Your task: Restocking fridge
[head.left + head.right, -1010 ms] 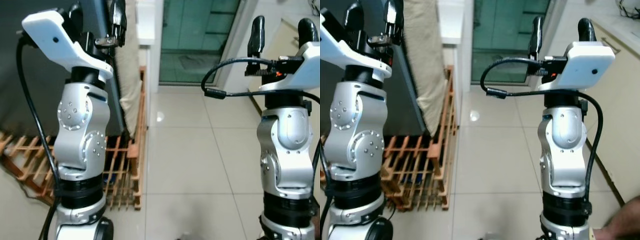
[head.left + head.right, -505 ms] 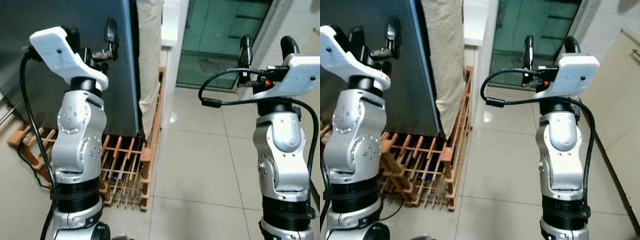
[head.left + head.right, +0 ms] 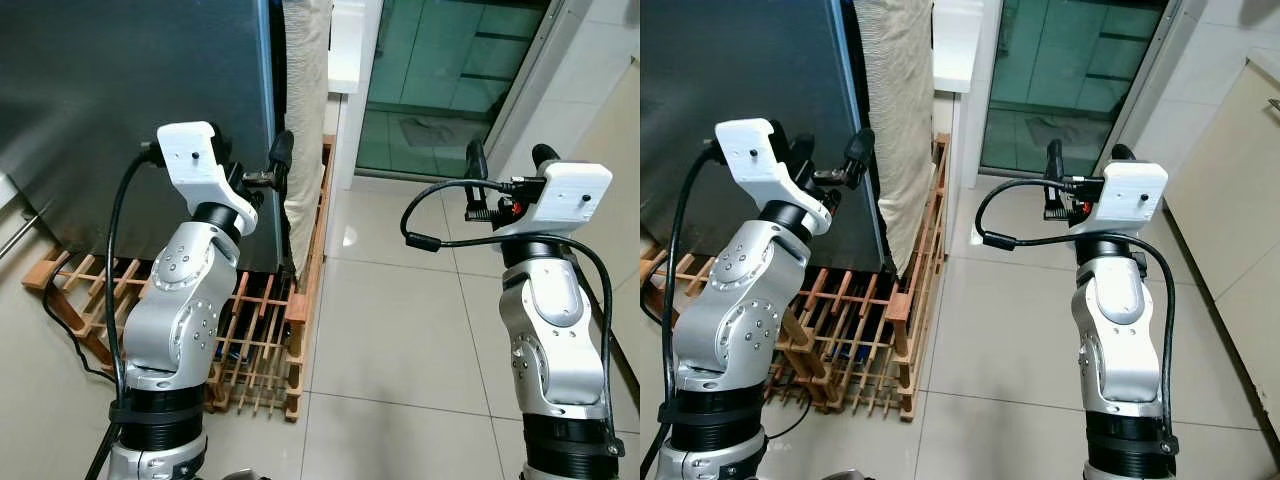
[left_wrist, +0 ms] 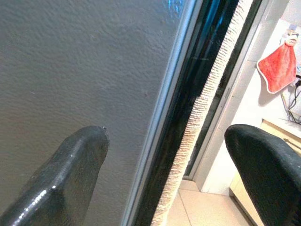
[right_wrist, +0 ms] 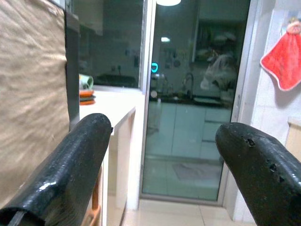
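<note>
The fridge point(image 3: 120, 90) stands at the left with its dark grey door closed. My left gripper point(image 3: 832, 150) is raised in front of that door, close to its right edge point(image 4: 162, 122). It is open, and in the left wrist view its fingers point(image 4: 70, 174) stand wide apart on either side of the door edge, holding nothing. A beige woven cloth point(image 3: 305, 90) hangs just beyond that edge. My right gripper point(image 3: 510, 160) is held up over the tiled floor, open and empty, pointing toward the glass door point(image 3: 440, 80).
A wooden slatted rack point(image 3: 250, 330) lies on the floor under and beside the fridge. A white counter point(image 3: 348, 45) stands behind the cloth. A beige cabinet point(image 3: 1230, 200) runs along the right. A red cloth point(image 5: 282, 61) hangs on the far wall.
The whole picture has shifted, so the camera has moved and more of the fridge door shows. Both grippers sit lower in the picture. The left gripper has come nearer the door's right edge.
</note>
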Robot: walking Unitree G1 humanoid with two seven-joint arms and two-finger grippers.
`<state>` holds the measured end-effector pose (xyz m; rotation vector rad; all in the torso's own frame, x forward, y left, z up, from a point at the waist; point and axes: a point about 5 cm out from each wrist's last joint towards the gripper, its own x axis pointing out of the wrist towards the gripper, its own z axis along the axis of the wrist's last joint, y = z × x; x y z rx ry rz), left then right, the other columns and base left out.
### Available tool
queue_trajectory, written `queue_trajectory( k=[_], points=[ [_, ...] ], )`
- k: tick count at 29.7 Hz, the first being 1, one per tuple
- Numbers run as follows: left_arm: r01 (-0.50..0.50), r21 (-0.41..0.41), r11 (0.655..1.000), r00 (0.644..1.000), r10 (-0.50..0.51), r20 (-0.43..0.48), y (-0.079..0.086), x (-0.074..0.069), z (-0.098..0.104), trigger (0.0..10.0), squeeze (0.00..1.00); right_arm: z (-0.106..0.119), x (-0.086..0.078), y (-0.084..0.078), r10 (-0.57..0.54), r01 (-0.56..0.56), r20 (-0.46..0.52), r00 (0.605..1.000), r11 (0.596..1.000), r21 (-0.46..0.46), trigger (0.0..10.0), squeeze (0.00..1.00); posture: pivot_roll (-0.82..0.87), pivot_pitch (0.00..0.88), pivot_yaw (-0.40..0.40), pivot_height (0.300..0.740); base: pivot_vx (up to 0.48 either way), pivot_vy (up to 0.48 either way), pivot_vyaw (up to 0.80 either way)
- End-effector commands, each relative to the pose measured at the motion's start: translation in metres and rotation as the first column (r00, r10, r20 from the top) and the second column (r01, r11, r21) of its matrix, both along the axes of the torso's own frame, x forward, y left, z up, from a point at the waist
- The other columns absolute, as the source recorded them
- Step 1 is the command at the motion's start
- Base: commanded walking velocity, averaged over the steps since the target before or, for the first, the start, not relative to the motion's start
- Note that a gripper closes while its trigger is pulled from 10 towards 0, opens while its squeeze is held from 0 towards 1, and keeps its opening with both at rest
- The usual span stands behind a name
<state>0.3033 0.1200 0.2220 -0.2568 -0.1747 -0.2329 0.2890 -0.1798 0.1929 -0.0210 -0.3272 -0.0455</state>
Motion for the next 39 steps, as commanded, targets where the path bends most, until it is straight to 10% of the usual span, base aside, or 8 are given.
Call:
queue_trajectory(
  k=[1, 39],
  points=[
    [0.031, 0.002, 1.000, 0.999, -0.031, -0.014, -0.005, 0.000, 0.000, 10.0, 0.00, -0.006, 0.000, -0.003, -0.018, 0.018, -0.027, 0.999, 1.000, 0.001, 10.0, 0.00, -0.12, 0.000, -0.001, 0.740, 0.000, 0.000, 0.00],
    [0.049, -0.063, 0.997, 0.989, -0.057, -0.139, -0.036, 0.023, -0.027, 10.0, 0.00, -0.025, 0.009, 0.012, 0.012, -0.013, -0.085, 0.996, 1.000, -0.014, 10.0, 0.00, -0.12, 0.000, -0.011, 0.740, 0.000, 0.000, 0.00]
  ],
)
